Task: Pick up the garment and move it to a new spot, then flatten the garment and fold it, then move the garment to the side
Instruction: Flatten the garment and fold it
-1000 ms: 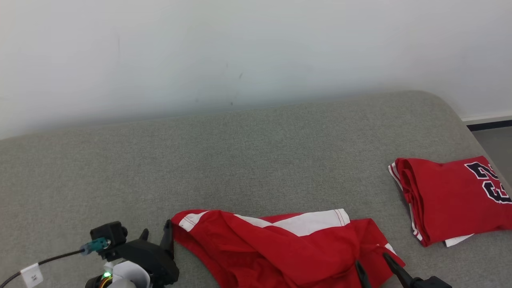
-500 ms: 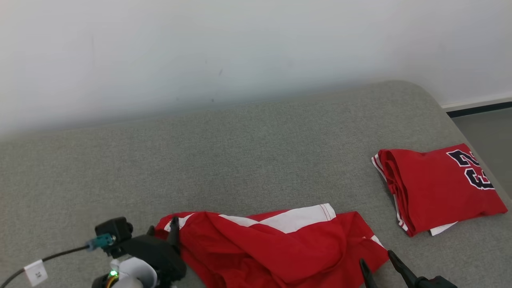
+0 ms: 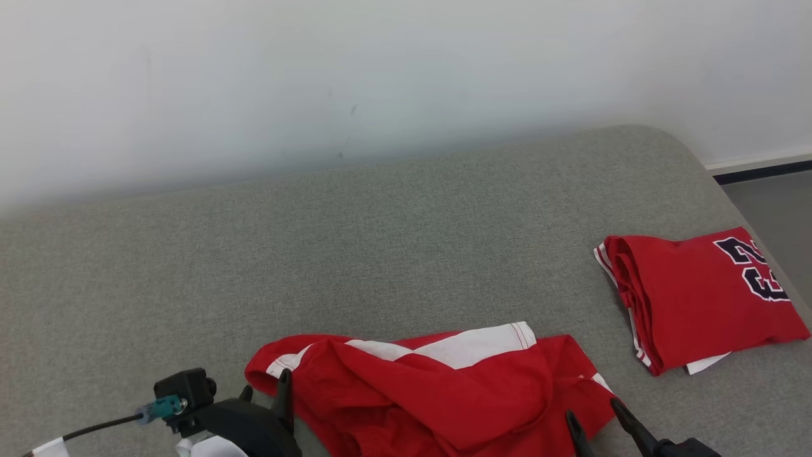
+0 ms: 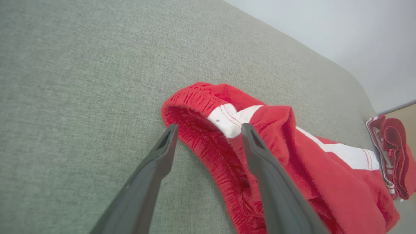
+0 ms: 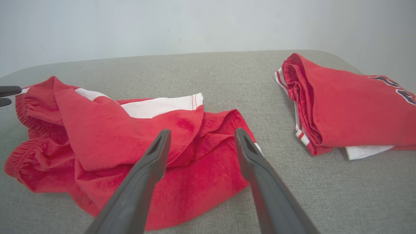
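2 red pieces of clothing lie on the grey cushioned surface [image 3: 380, 241], which runs back to a pale wall [image 3: 380, 76]. The one we are working on, the garment [image 3: 431, 387], is a pair of red shorts with white side stripes. It sits crumpled at the near edge of the surface, about the middle of the head view, with its ribbed elastic waistband toward our left and a leg hem toward our right. A white stripe lies folded across its top.

Our left gripper [image 4: 208, 126] stands wide open at the waistband end. In the left wrist view 1 of its fingers is over bare grey fabric just beside the waistband, and the other is over the red cloth next to a white patch, so the waistband's edge lies between them. We cannot tell whether the fingertips touch the cloth. Nothing is gripped.

Our right gripper [image 5: 202, 131] is also spread wide, poised over the opposite end of the garment. The doubled-over layers near the leg hem lie between its 2 fingers, and it holds nothing.

Well apart from the garment, near the right end of the surface, lies a folded red jersey [image 3: 698, 298] with dark numerals on its far corner and white trim along its folded edge. A slip of white cloth pokes out beneath it. A dark cable with a teal connector [image 3: 162, 406] runs along our left wrist. A strip of grey floor [image 3: 774, 203] shows past the surface's rounded right corner.
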